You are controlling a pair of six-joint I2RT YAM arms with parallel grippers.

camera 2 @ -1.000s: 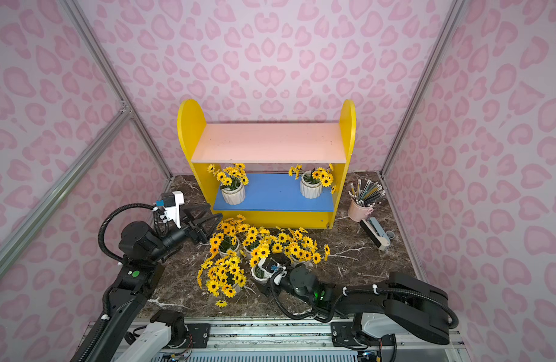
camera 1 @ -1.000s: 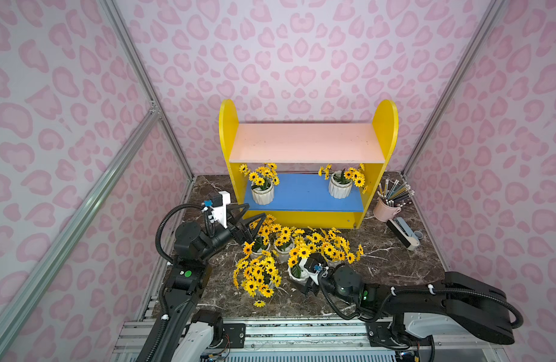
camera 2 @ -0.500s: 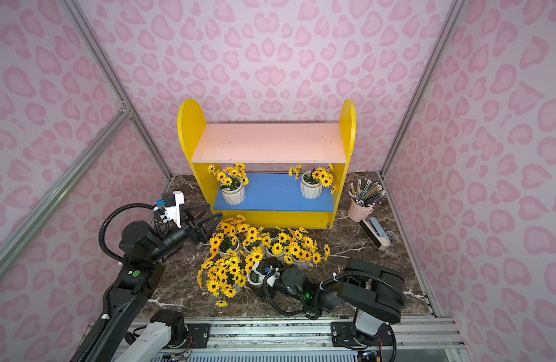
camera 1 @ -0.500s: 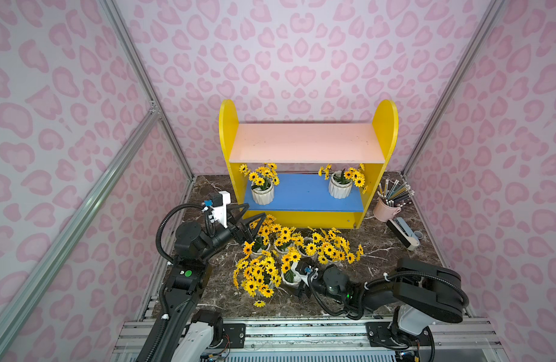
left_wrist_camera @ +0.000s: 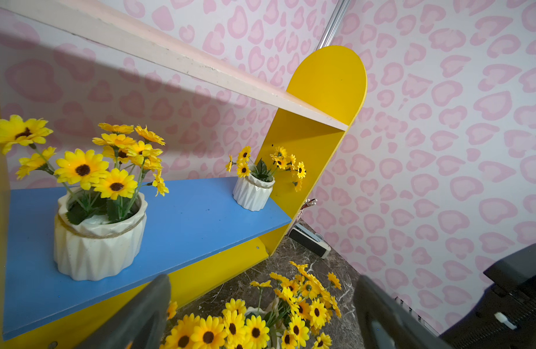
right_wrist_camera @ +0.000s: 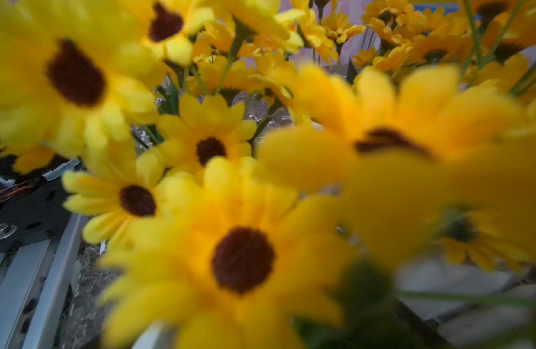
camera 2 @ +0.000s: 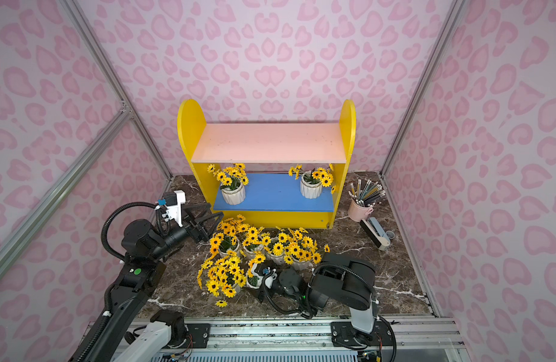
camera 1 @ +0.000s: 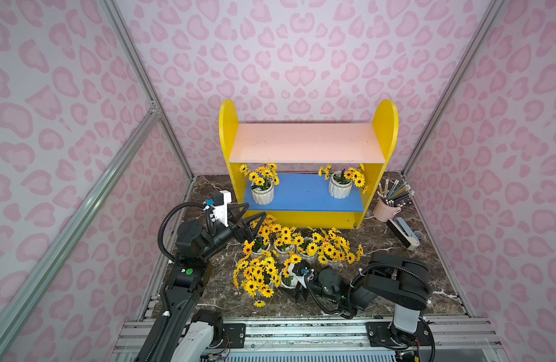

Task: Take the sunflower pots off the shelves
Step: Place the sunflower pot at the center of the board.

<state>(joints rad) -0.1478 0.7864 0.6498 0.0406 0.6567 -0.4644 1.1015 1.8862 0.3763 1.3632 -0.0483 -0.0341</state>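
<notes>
Currently, the small yellow shelf unit [camera 1: 385,125] with rounded-top side panels stands at the back of the dark marble tabletop [camera 1: 446,282].

Two small white ribbed sunflower pots with twine bands stand upright on its blue lower board [camera 1: 301,192], well apart. The first shelf pot [camera 1: 262,194] is near the side panel on the left arm's side. The second shelf pot [camera 1: 340,189] is near the opposite panel.

A cluster of the same pots [camera 1: 301,249] sits on the tabletop just in front of the shelf unit. Their blooms overlap, so the count is not readable.

Left end effector [camera 1: 254,210]: hovers above the tabletop, just beside the lower front corner of the nearer side panel and over the back edge of the cluster. Its fingers [left_wrist_camera: 146,314] are spread wide with nothing between them. The left wrist view looks along the blue lower board, with both shelf pots in sight.

Right end effector [camera 1: 295,288]: low at the near edge of the cluster, against a front pot [camera 1: 284,282]. The jaws are set wide. Blurred yellow blooms fill the right wrist view, so I cannot tell whether the fingers press on that pot or only flank it.

Other items:
- A pink cup of pencils [camera 1: 385,213] stands beside the shelf unit on the right arm's side.
- A small black-and-grey device [camera 1: 402,233] lies just in front of the cup.
- One loose yellow flower head [camera 1: 259,303] lies on the tabletop near the cluster's front.
</notes>
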